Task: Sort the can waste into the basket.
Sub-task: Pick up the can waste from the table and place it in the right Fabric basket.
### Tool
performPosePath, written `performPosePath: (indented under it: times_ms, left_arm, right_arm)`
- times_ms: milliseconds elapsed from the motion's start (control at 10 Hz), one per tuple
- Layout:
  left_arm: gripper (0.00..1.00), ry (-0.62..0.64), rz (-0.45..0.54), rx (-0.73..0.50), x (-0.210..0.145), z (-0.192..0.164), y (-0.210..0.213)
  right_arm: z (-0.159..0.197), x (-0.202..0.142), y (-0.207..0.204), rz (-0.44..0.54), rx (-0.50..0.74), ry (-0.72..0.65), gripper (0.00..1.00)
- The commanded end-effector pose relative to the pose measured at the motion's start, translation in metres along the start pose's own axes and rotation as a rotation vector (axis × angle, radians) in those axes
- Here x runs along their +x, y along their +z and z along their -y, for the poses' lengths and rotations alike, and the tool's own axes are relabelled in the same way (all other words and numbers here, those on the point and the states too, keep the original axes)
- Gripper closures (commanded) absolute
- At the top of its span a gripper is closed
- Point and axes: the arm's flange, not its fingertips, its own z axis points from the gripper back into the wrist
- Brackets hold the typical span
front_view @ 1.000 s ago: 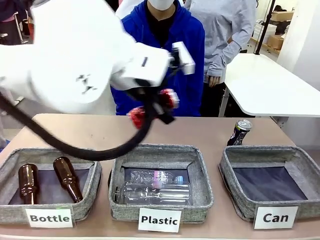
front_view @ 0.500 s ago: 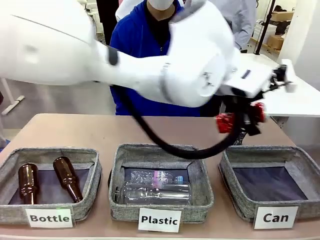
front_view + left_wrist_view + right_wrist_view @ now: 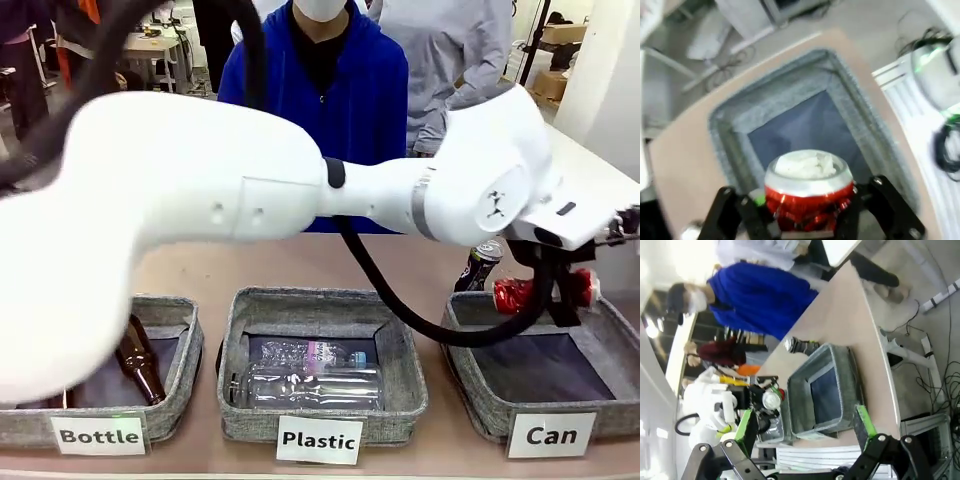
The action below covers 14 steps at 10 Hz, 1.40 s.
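The red can [image 3: 807, 195] is clamped in my left gripper [image 3: 548, 297], held above the Can basket [image 3: 462, 335]. The dark can [image 3: 480, 264] stands just behind that basket's far left corner. My right gripper [image 3: 805, 429] is spread wide and empty, well apart from the basket.

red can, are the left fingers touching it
Touching: the left wrist view shows the left fingers clamped against both sides of the red can.
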Motion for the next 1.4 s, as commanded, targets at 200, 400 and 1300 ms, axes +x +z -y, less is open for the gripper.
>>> performPosePath:
  times_ms: [200,400,1300]
  left_arm:
    - [0.82,-0.002,-0.034,-0.046,0.027,-0.032,-0.003]
    - [0.25,-0.002,-0.029,-0.065,0.025,-0.028,0.0]
    - [0.0,0.029,0.034,-0.121,-0.003,0.0,0.092]
  right_arm:
    - [0.0,0.0,0.0,0.0,0.0,0.0,0.0]
    - [0.0,0.0,0.0,0.0,0.0,0.0,0.0]
    - [-0.018,-0.003,-0.054,-0.085,-0.016,0.021,0.0]
